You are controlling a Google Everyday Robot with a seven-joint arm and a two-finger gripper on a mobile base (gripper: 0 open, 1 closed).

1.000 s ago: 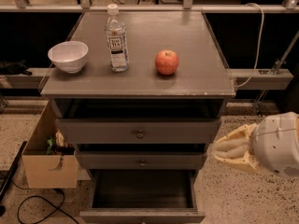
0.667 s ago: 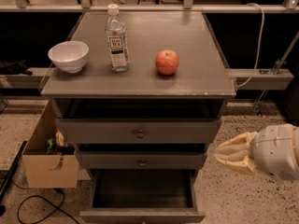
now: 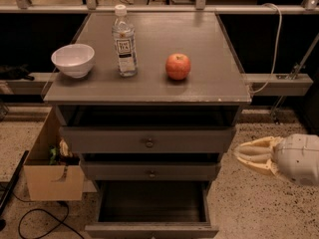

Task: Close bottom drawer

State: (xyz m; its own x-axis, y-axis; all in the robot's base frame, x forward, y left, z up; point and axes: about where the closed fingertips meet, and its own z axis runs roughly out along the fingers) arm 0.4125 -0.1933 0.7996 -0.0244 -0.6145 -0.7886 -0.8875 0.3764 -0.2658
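The bottom drawer (image 3: 152, 203) of the grey cabinet is pulled well out. Its dark, plain interior shows, and its slim front panel (image 3: 149, 230) lies at the lower edge of the camera view. The middle drawer (image 3: 149, 172) and the top drawer (image 3: 148, 141) each stand slightly out, and each shows a small round knob. My gripper (image 3: 238, 154), cream-coloured with a white wrist, hangs to the right of the cabinet at about the middle drawer's height. It points left and touches nothing.
On the cabinet top (image 3: 209, 78) stand a white bowl (image 3: 73, 59), a water bottle (image 3: 124, 41) and a red apple (image 3: 178, 66). A cardboard box (image 3: 50, 171) sits on the floor at the left, with a black cable (image 3: 30, 223) beside it. A rail and a white cable (image 3: 271, 44) run behind on the right.
My gripper has shifted only slightly beside the cabinet, ending a little lower. The drawers have not moved.
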